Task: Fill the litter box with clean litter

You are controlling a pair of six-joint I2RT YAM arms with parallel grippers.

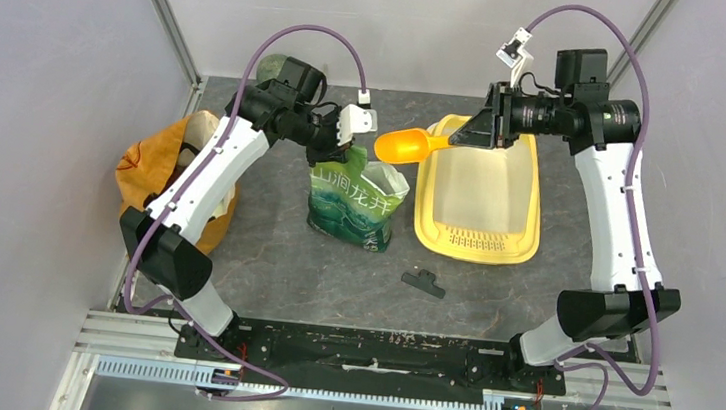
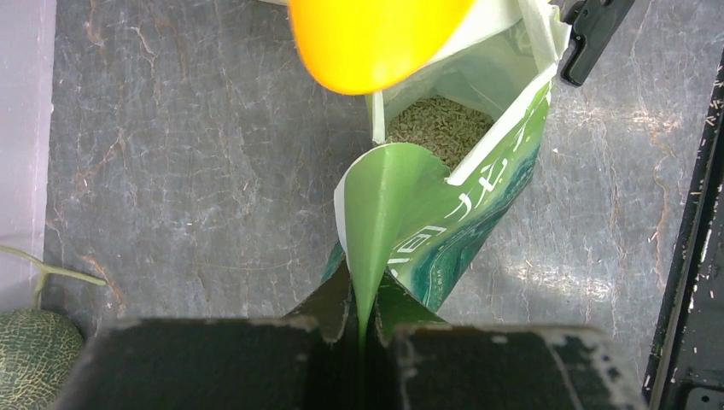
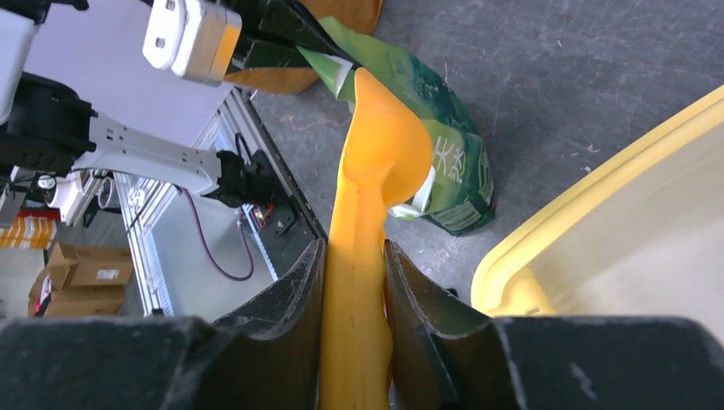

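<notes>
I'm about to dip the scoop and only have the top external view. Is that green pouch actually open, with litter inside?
Observer: Yes. The left wrist view looks into the green pouch: its mouth gapes and grey-beige litter fills the bottom.
Operator: Is the left arm really holding it?
Observer: The left gripper is shut on a flap of the pouch's top edge, pinched flat between its fingers.
Operator: And my grip on the scoop?
Observer: In the right wrist view, the right gripper is shut on the handle of the orange scoop, a finger on each side.
</notes>
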